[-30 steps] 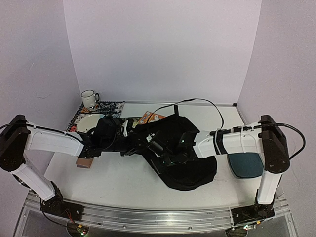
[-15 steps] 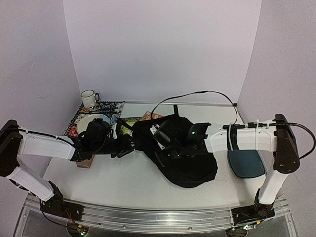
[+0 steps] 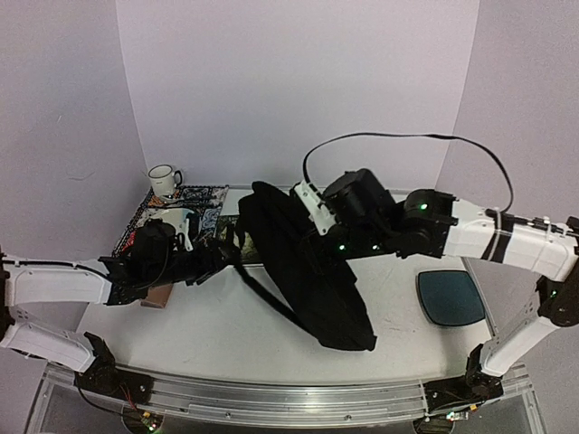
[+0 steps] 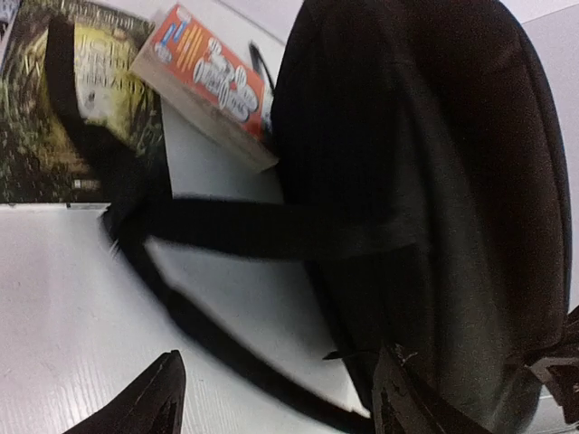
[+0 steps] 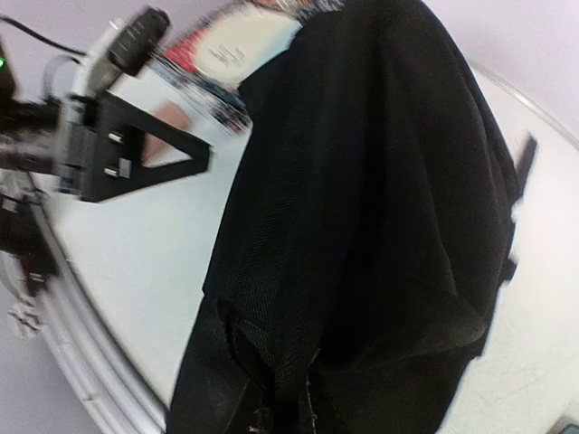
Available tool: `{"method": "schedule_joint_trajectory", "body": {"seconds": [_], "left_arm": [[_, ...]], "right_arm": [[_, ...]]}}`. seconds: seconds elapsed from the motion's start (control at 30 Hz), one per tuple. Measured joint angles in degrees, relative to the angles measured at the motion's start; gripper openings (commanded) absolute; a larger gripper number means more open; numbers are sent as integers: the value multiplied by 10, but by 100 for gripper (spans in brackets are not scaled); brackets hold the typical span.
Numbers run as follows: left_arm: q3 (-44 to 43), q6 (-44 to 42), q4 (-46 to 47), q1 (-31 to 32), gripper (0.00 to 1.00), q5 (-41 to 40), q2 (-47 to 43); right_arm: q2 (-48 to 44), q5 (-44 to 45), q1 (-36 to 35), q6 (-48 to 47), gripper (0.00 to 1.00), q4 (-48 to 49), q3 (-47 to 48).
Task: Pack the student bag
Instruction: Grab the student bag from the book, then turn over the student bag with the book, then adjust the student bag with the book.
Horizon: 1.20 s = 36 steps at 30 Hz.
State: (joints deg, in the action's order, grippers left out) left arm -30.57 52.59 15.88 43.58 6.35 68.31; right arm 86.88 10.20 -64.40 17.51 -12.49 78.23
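The student bag (image 3: 312, 271), a big black fabric backpack, hangs tilted above the table with its lower end near the front. My right gripper (image 3: 306, 224) is shut on the fabric at its top edge; in the right wrist view the bag (image 5: 380, 181) fills the frame and the gripper (image 5: 291, 418) pinches a fold. A black strap (image 3: 267, 294) trails to the left. My left gripper (image 3: 230, 252) stands open just left of the bag, holding nothing. In the left wrist view the left gripper (image 4: 279, 366) gapes over the strap (image 4: 271, 231), with the bag (image 4: 434, 181) on the right.
An orange book (image 4: 208, 77) and a yellow-green book (image 4: 72, 99) lie behind the bag. A white mug (image 3: 164, 179) and patterned mat (image 3: 194, 196) sit at the back left. A brown block (image 3: 156, 297) lies below the left arm. A dark-teal pad (image 3: 450, 297) lies at the right.
My right arm has risen and swung back, lifting the bag off the table so it hangs. My left gripper has opened and drawn back to the left, away from the bag.
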Motion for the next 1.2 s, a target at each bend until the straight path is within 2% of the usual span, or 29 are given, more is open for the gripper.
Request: {"method": "schedule_joint_trajectory", "body": {"seconds": [0.27,0.47,0.6,0.7,1.07,1.2], "left_arm": [[-2,-52,-50,-1,77,-86,-104],[-5,-77,-91,-2,77,-97,-99],[-10,-80,-100,-2,77,-79,-64],[-18,-84,-101,-1,77,-54,-24],[-63,-73,-92,2,77,19,116],[-86,-56,-89,16,76,33,198]], "right_arm": [[-88,-79,15,12,0,4,19],[-147,-157,165,81,0,90,-134],[-147,-166,240,128,0,145,-259],[-137,-166,260,148,0,155,-315],[-134,-166,268,206,4,190,-388],[-146,-182,266,223,5,193,-424]]}}
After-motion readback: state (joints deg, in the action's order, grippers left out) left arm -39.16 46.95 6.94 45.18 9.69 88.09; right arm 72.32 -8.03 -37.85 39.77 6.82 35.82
